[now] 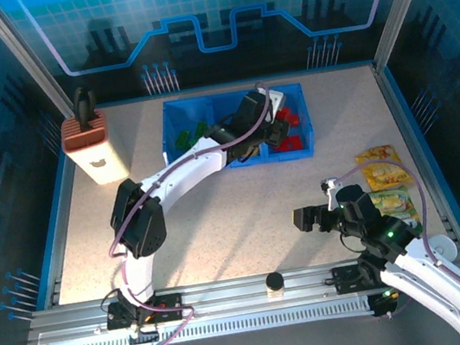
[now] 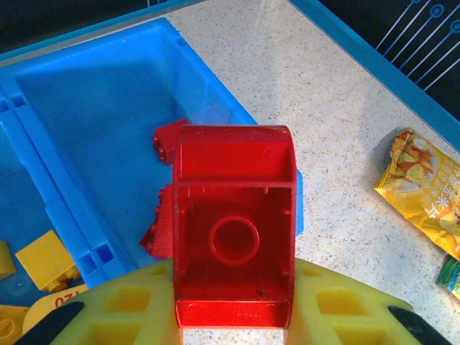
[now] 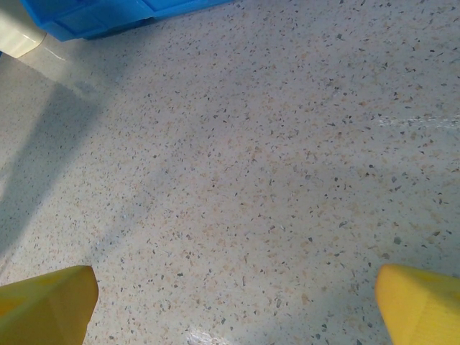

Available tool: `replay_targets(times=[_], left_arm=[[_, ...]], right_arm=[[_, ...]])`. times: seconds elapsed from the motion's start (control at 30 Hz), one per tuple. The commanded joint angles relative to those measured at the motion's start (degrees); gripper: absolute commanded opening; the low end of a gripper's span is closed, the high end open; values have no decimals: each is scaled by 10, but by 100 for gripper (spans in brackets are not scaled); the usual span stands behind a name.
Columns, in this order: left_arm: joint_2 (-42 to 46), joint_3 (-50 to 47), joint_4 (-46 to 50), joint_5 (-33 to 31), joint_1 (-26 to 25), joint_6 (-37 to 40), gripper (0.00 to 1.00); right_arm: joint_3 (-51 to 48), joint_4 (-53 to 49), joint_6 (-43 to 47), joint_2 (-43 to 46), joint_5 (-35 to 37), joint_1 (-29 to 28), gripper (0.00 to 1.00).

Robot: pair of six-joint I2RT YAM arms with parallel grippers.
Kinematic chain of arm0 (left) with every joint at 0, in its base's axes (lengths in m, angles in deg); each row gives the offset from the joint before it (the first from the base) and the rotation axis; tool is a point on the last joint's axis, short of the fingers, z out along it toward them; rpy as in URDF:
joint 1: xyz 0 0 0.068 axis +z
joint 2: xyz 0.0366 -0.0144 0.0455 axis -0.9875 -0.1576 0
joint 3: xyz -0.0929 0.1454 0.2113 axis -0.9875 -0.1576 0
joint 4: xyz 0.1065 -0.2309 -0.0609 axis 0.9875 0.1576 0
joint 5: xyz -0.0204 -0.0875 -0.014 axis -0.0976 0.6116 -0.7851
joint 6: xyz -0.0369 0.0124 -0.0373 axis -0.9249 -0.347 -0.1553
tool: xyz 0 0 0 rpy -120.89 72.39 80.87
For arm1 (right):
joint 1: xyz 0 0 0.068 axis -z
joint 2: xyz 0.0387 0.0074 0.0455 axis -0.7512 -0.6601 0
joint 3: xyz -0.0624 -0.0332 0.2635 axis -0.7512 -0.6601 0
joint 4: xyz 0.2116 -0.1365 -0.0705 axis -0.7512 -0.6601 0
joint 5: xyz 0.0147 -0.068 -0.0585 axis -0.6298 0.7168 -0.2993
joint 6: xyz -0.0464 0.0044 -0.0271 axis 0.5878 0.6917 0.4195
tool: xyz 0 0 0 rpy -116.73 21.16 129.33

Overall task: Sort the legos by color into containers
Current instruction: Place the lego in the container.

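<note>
While left fingers (image 2: 122, 313) clamp a red lego (image 2: 233, 223) over the red-brick compartment (image 2: 108, 93) | right fingers (image 3: 43, 302) spread

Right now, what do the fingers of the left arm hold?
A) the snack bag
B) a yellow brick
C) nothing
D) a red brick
D: in the left wrist view, the left fingers are shut on a red brick, its hollow underside toward the camera, above the blue tray compartment where other red bricks lie.
</note>
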Motion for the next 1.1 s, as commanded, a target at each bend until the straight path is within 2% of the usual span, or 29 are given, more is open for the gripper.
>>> replay_targets(times=[0.0,0.7,1.07], left_arm=[[-20,29,12,15,5,3,26],[-149,145,67,21,9,3,30],[-215,203,100,18,16,-4,32]], right_arm=[[-2,-2,10,-1,8,-7,100],[2,-11,12,-5,14,-7,100],[31,-14,13,-43,16,-6,100]])
